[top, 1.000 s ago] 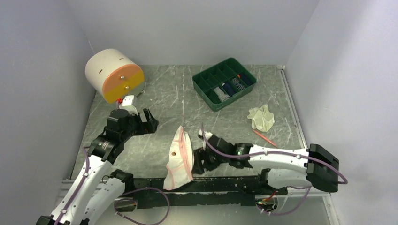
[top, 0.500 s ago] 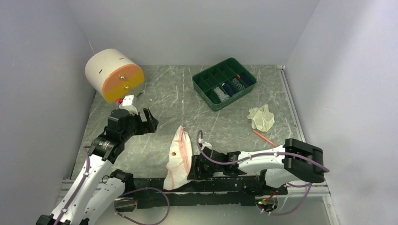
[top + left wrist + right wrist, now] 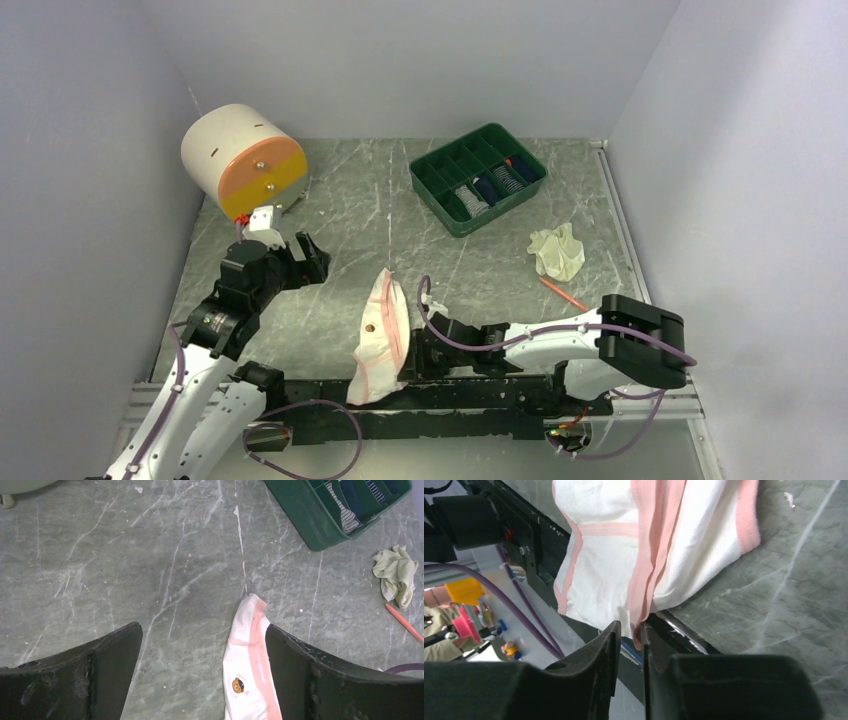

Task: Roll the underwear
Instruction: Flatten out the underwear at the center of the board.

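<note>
1. The white-and-pink underwear (image 3: 385, 325) lies stretched out lengthwise on the grey marbled table (image 3: 350, 205), between the two arms. Its far tip points toward the back wall. Its near end hangs over the table's front edge, onto the black rail (image 3: 470, 395) where the arms are mounted.
2. The left wrist view shows a small bear print on this garment (image 3: 250, 677), beside a pink band.
3. The right gripper (image 3: 413, 347) sits low at the garment's right side, near the front edge. In its wrist view the jaws are almost together, and the pink-trimmed hem (image 3: 642, 607) is pinched between their tips.
4. The left gripper (image 3: 303, 250) hangs above the table's left part, well apart from the garment and just in front of a white-and-orange cylinder (image 3: 240, 160). Its fingers (image 3: 90, 675) are spread wide with nothing between them.
5. The cream-white underwear (image 3: 557, 250) lies crumpled on the right part of the table, well apart from both grippers.
6. An orange pencil (image 3: 565, 294) lies just in front of the crumpled garment.
7. A green compartment tray (image 3: 430, 183) stands toward the back, turned at an angle. Striped and dark cloth pieces sit in several of its compartments.
</note>
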